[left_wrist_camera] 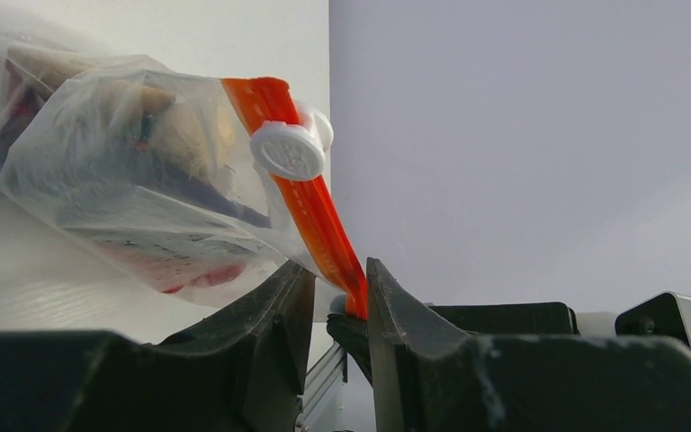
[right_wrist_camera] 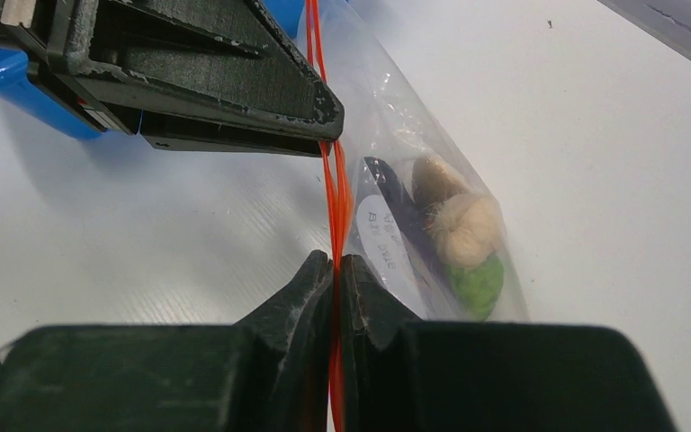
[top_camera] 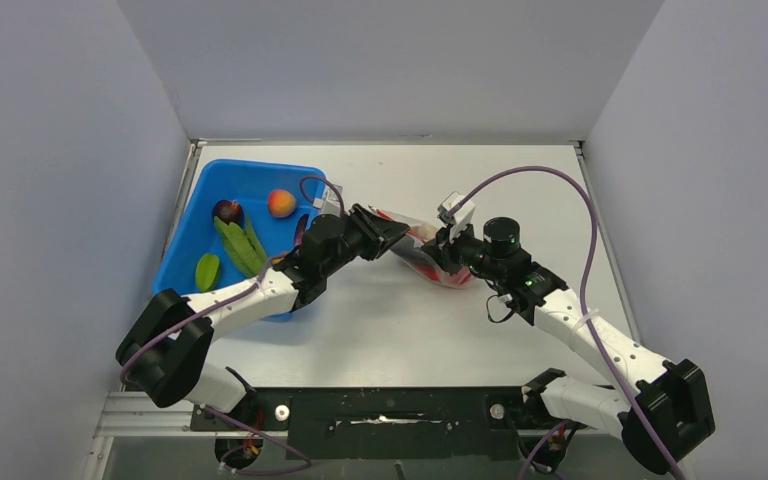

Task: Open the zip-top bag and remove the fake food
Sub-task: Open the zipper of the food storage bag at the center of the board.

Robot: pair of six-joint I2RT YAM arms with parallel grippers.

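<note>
As right gripper (right_wrist_camera: 336, 266) jaws pinch its zipper and left gripper jaws close on it, the zip-top bag (left_wrist_camera: 117, 171) holds fake food (right_wrist_camera: 464, 236); blue bin (top_camera: 250, 173) at nine o'clock holds pods (top_camera: 238, 246).

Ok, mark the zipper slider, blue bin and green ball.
zipper slider (left_wrist_camera: 288, 151): left wrist view, white round face.
blue bin (top_camera: 255, 185): top external view, bare floor.
green ball (right_wrist_camera: 479, 283): right wrist view, bumpy side.

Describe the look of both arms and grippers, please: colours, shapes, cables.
Both arms, left arm and right arm, have white links with black joints. Each carries a purple cable. The left gripper and right gripper have black, wedge-shaped fingers.
</note>
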